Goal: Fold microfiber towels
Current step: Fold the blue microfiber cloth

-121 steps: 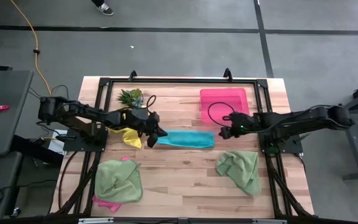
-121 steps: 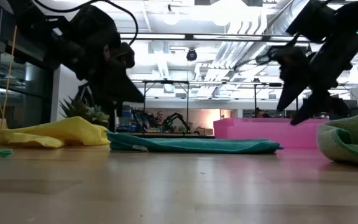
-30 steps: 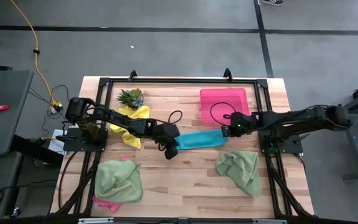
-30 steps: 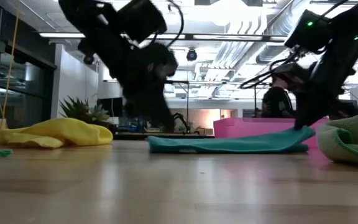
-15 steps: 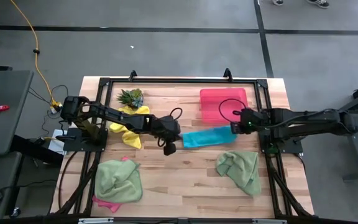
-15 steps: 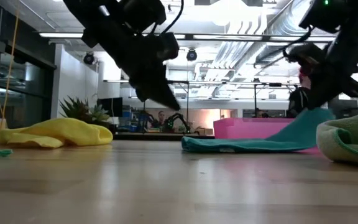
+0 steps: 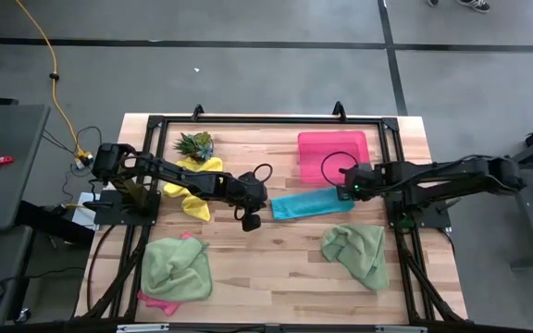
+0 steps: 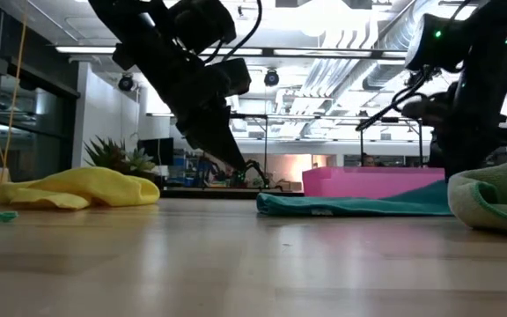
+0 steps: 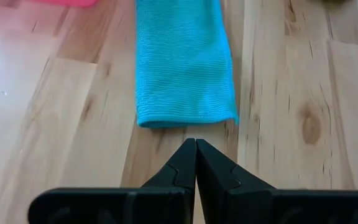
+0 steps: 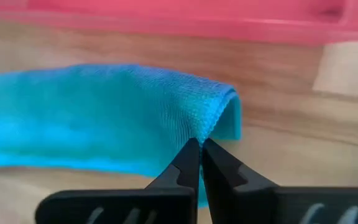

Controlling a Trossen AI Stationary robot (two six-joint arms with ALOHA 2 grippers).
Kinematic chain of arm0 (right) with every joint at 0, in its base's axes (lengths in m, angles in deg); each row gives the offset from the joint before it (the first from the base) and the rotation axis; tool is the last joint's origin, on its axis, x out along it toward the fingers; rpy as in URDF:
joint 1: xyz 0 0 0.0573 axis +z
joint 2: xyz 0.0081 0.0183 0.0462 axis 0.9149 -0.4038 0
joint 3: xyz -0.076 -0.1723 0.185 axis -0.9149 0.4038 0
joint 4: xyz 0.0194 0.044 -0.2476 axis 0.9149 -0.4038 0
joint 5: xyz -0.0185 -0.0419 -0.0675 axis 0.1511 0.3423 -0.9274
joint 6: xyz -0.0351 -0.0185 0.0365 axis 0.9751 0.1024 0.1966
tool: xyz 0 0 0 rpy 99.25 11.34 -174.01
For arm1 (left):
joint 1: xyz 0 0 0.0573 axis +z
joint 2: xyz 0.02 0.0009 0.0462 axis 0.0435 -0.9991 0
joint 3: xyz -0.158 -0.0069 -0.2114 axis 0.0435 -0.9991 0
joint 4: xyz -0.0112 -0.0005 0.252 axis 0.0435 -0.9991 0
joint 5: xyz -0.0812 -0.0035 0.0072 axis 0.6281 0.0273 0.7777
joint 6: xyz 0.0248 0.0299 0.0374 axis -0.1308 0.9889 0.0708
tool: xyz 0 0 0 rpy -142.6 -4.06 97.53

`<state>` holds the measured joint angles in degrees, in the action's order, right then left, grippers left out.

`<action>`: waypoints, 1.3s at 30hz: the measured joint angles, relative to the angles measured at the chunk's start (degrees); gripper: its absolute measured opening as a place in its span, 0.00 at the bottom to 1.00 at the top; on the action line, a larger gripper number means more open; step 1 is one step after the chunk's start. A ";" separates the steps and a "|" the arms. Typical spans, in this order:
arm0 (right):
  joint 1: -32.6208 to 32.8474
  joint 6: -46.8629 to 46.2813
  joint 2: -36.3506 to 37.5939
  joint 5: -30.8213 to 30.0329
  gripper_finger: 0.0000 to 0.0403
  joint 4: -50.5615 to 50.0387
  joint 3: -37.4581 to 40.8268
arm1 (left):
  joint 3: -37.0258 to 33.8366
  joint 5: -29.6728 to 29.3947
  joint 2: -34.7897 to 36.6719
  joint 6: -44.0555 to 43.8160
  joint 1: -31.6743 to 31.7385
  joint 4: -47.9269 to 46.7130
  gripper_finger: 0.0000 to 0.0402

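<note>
1. Since half a second back, I'm seeing the teal towel's lifted right end lowered but still off the table.
2. At 6 o'clock, two light green towels (image 7: 176,267) are waiting bunched, a pink one peeking beneath the left.
3. My left gripper (image 7: 249,221) is hovering clamped empty just off the teal strip's left end.
4. My right gripper (image 7: 350,191), jaws closed, is sitting at the right end, pinching the cloth.
5. Toward 1 o'clock, the pink tray (image 7: 333,153) is holding nothing I can see.

You see only a corner of the pink towel (image 7: 158,301) at seven o'clock, under the green towel (image 7: 178,268).
</note>
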<state>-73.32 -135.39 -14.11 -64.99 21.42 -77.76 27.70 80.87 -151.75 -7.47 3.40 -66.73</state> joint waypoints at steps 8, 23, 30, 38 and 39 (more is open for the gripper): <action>0.00 -2.49 -5.11 -2.80 0.00 0.90 0.00 | 0.00 -0.60 0.00 -1.01 -0.20 0.20 0.00; -0.76 1.88 -2.94 -3.94 0.42 -2.16 -0.04 | 0.06 0.90 -2.62 0.03 0.93 15.67 0.00; -0.76 4.93 3.48 -4.04 0.52 -2.13 -0.15 | 0.04 1.96 -8.77 -2.24 1.49 23.44 0.00; -0.76 4.52 4.97 -2.49 0.52 -6.23 -0.13 | 0.17 0.50 -15.47 -4.06 1.72 24.48 0.00; -0.76 4.59 4.83 -1.99 0.52 -5.81 -0.11 | 0.19 0.44 -16.05 -4.12 1.70 24.31 0.00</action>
<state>-74.09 -130.79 -9.27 -66.98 15.60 -77.88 27.89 81.31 -167.80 -11.59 5.10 -42.42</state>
